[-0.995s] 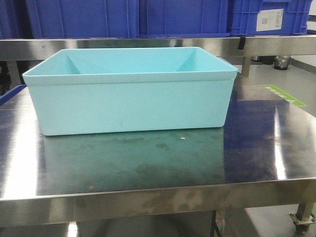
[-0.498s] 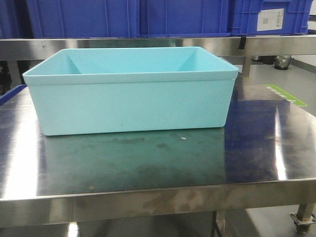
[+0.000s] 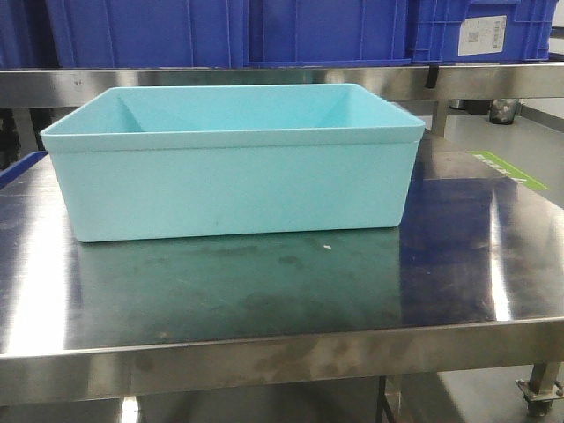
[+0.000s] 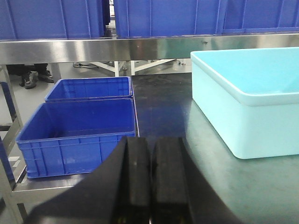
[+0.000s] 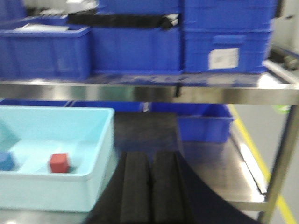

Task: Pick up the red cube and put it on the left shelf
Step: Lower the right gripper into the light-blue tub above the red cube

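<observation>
The red cube (image 5: 59,163) lies inside the light blue bin (image 5: 56,140), seen only in the right wrist view; the bin's front wall (image 3: 229,189) hides it in the front view. My right gripper (image 5: 150,161) is shut and empty, to the right of the bin and outside it. My left gripper (image 4: 150,144) is shut and empty, left of the bin (image 4: 247,102), above the steel table (image 4: 159,107). No gripper shows in the front view.
A blue cube (image 5: 5,160) lies left of the red one in the bin. Two dark blue crates (image 4: 79,130) stand to the left on a lower level. A steel shelf (image 3: 282,77) carrying blue crates (image 3: 238,31) spans behind the bin.
</observation>
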You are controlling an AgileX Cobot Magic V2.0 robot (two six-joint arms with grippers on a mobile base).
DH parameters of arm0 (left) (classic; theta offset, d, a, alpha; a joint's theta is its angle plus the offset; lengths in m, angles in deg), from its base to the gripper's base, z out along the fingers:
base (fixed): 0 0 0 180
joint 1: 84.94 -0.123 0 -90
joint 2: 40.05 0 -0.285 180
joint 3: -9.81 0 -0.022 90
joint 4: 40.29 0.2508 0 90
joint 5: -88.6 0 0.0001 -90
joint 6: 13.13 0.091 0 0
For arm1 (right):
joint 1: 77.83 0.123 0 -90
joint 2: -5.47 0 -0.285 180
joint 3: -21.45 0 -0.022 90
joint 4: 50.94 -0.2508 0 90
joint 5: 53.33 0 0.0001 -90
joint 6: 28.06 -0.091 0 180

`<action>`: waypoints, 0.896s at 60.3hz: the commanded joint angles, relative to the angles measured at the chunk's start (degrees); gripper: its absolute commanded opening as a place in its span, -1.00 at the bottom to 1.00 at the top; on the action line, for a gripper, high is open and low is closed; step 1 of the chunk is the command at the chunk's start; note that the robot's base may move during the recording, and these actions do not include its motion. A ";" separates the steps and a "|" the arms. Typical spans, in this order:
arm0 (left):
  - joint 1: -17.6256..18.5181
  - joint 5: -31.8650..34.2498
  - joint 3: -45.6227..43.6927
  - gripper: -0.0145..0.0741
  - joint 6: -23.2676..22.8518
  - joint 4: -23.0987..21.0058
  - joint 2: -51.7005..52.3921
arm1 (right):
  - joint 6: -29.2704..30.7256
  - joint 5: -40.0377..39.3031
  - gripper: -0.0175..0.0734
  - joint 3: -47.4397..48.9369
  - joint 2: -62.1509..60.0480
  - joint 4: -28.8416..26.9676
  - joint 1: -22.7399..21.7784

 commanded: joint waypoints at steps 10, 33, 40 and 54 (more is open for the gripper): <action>0.25 5.03 1.32 -0.44 -0.05 -0.22 0.85 | 0.16 6.13 -0.52 16.37 18.78 -0.20 12.44; 0.25 5.03 1.32 -0.44 -0.05 -0.22 0.85 | 0.27 15.62 -0.29 39.38 48.78 -0.20 24.55; 0.25 5.03 1.32 -0.44 -0.05 -0.22 0.85 | 0.27 18.11 -0.03 46.79 56.54 -0.20 24.80; 0.25 5.03 1.32 -0.44 -0.05 -0.22 0.85 | 0.21 18.55 0.48 56.09 68.51 -0.32 24.80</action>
